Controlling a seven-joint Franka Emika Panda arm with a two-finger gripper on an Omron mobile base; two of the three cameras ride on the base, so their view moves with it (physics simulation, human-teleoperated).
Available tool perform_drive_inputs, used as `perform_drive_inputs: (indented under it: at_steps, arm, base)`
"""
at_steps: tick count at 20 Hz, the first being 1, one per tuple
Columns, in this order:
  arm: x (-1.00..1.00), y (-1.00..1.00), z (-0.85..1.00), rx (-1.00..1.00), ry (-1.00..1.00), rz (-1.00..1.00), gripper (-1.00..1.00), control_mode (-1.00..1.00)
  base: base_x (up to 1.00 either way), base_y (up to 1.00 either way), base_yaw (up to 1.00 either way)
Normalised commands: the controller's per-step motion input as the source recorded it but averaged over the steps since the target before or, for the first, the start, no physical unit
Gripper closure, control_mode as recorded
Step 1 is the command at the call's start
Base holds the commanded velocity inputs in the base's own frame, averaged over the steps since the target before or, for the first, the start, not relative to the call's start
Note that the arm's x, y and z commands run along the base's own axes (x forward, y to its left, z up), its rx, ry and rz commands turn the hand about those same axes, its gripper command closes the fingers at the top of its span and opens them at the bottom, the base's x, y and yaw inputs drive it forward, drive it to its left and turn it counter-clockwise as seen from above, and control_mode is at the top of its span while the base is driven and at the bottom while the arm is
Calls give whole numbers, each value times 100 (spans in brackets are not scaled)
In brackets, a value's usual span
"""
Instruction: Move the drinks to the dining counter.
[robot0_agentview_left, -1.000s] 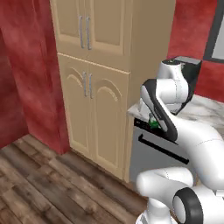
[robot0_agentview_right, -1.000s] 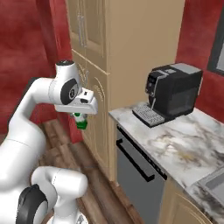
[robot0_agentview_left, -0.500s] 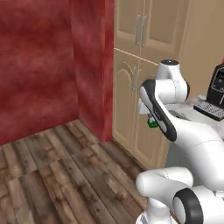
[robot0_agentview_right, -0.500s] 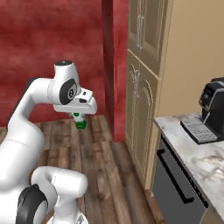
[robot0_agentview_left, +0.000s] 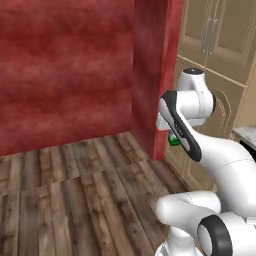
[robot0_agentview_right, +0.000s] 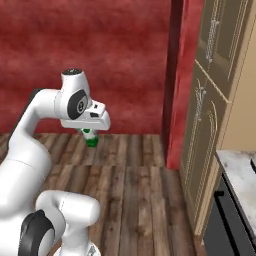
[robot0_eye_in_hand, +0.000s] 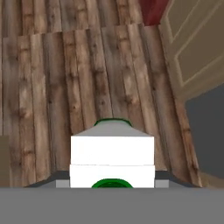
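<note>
Item in transit: green-and-white carton (robot0_agentview_right: 90, 137), hanging in the air above the wood floor (robot0_agentview_right: 135, 185), fingers (robot0_agentview_right: 90, 133) partly closed around it. Next: carrying it to the dining desk.

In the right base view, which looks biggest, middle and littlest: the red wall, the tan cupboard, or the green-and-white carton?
1. The red wall looks biggest.
2. The tan cupboard comes next.
3. The green-and-white carton looks littlest, hanging under the robot's hand.

The wall stands farthest back and still looks largest, so this order seems safe.
</note>
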Motion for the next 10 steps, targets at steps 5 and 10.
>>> perform_drive_inputs:
  at_steps: [5, 10]
  arm:
    - [0, 0, 0, 0, 0, 0, 100, 100]
    - [0, 0, 0, 0, 0, 0, 100, 100]
  base:
    - [0, 21, 37]
    - [0, 17, 35]
